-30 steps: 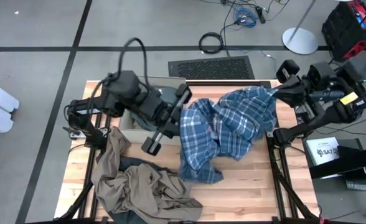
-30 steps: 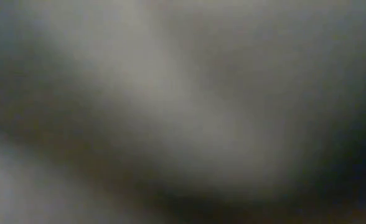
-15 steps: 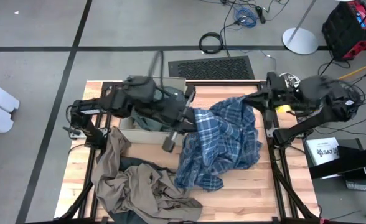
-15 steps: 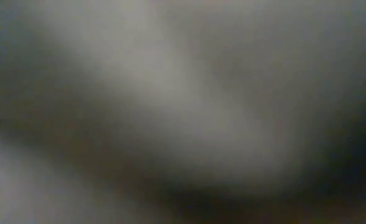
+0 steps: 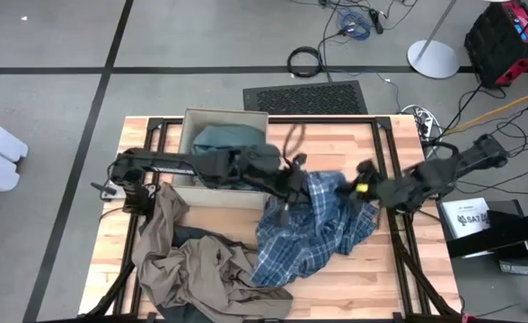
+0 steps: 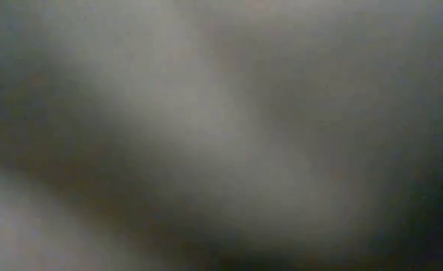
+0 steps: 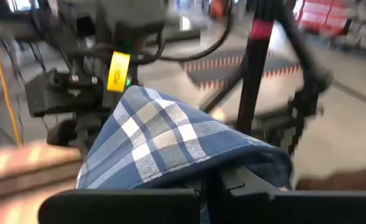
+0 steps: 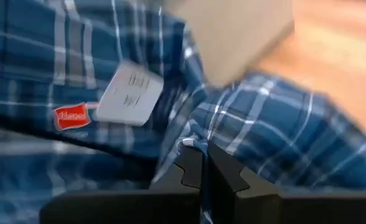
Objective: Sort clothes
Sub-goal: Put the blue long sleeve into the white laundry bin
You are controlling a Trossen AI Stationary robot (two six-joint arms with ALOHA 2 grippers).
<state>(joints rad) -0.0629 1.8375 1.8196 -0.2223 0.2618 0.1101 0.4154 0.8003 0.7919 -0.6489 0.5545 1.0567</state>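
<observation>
High view, teal-grey garment (image 5: 226, 140) in box (image 5: 192, 119)

Red tag (image 8: 71, 116) on plaid shirt (image 8: 58, 74) reads "Hanes"; white label (image 8: 128, 94) unreadable.

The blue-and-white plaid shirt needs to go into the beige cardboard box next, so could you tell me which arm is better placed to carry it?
Probably the left. Both grippers pinch the blue-and-white plaid shirt, but the left gripper sits beside the beige cardboard box, while the right gripper is farther off.
</observation>
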